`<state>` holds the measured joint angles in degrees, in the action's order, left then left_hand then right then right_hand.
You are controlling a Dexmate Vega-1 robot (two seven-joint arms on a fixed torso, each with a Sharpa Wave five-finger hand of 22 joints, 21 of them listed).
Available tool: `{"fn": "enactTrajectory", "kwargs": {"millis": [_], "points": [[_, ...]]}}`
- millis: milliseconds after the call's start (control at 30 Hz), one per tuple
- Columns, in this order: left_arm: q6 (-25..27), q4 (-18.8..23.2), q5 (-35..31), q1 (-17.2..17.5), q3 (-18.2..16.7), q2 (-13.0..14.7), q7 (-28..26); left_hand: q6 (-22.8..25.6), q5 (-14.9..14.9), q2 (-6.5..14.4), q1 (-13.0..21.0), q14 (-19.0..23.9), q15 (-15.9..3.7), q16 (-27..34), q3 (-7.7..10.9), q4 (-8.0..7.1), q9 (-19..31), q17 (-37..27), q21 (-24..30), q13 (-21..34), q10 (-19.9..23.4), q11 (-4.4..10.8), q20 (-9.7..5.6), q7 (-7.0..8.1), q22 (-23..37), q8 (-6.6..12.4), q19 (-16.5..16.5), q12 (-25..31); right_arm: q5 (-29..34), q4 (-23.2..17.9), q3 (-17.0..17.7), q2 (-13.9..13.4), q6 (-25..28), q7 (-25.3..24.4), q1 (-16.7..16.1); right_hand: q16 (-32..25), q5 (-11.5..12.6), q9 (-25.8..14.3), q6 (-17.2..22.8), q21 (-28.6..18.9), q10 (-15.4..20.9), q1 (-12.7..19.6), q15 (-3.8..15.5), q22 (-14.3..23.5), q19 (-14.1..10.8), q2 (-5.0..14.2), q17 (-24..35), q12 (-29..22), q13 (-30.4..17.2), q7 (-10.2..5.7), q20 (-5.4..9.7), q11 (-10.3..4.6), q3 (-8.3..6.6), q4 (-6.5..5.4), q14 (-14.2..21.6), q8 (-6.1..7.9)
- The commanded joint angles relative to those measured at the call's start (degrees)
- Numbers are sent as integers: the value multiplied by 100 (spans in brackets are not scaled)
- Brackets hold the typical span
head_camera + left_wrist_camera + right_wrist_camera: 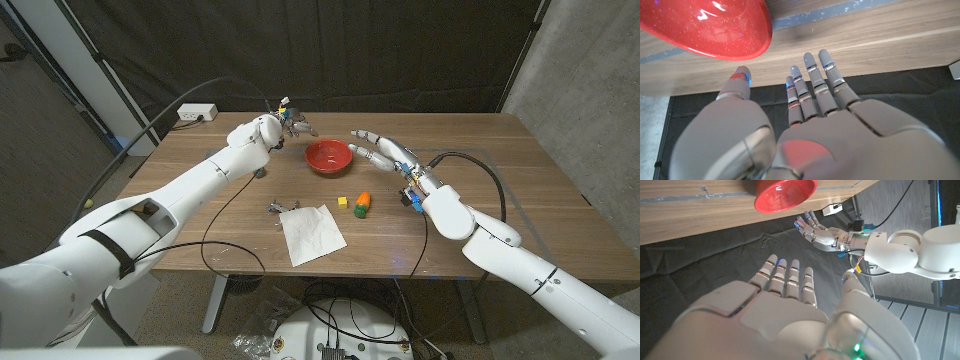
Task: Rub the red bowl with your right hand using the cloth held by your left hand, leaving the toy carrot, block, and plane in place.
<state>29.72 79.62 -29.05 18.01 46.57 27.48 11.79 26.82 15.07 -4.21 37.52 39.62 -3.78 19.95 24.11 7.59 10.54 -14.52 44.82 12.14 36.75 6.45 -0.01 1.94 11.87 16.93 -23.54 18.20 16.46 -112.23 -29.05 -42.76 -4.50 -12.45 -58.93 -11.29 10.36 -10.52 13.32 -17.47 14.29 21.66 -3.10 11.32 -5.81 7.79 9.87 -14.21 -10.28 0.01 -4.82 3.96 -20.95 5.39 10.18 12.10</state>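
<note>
Both robot hands hover with fingers spread apart, holding nothing: the left robot hand (285,124) just to the left of the red bowl (328,157), the right robot hand (385,153) just to its right. The bowl sits on the desk (500,170). Nearer lie the white cloth (312,234), untouched, a small toy plane (281,207), a yellow block (343,202) and a toy carrot (362,202). Judging by this, rubbing has not begun; the cloth must first be picked up.
</note>
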Motion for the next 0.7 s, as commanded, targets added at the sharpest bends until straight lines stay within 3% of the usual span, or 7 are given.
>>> {"fn": "enactTrajectory", "kwargs": {"millis": [33,167,467,700], "points": [[296,-210,-635,-251,330,-168,566,50,24,-16,13,86,-406,49,-28,-24,24,-32,72,35,79,21,-23,11,33,-15,-109,59,42,33,-127,-18,-112,93,60,11,7,-11,68,-22,44,79,-14,19,-45,-4,13,-16,-23,-11,-9,-6,-12,45,57,33],[322,-384,-839,-348,462,-267,696,222,33,-23,58,208,-447,84,-32,-17,27,-49,133,49,196,11,-40,-41,38,5,-215,124,18,34,-113,-30,-143,78,47,16,5,-11,74,-21,54,81,-9,20,-48,-10,14,-14,-22,-11,-15,-1,-8,51,57,28],[195,-810,-1044,-491,583,-536,830,424,37,-54,105,630,-525,212,-68,-34,29,-84,347,28,452,13,-84,2,60,-36,-594,228,-58,74,-72,-57,-218,28,-15,22,-1,-12,107,-15,88,76,-18,20,-46,-12,22,-14,-22,-20,-25,16,2,53,58,24],[247,-1108,-1432,-704,879,-751,1091,590,57,41,212,747,-580,247,-13,-30,29,-103,382,2,600,43,-145,49,78,-18,-549,242,-106,132,-52,-61,-320,-36,-59,22,-6,-12,120,-10,106,50,-29,21,-43,-10,32,-10,-22,-21,-33,14,19,38,63,15]]}}
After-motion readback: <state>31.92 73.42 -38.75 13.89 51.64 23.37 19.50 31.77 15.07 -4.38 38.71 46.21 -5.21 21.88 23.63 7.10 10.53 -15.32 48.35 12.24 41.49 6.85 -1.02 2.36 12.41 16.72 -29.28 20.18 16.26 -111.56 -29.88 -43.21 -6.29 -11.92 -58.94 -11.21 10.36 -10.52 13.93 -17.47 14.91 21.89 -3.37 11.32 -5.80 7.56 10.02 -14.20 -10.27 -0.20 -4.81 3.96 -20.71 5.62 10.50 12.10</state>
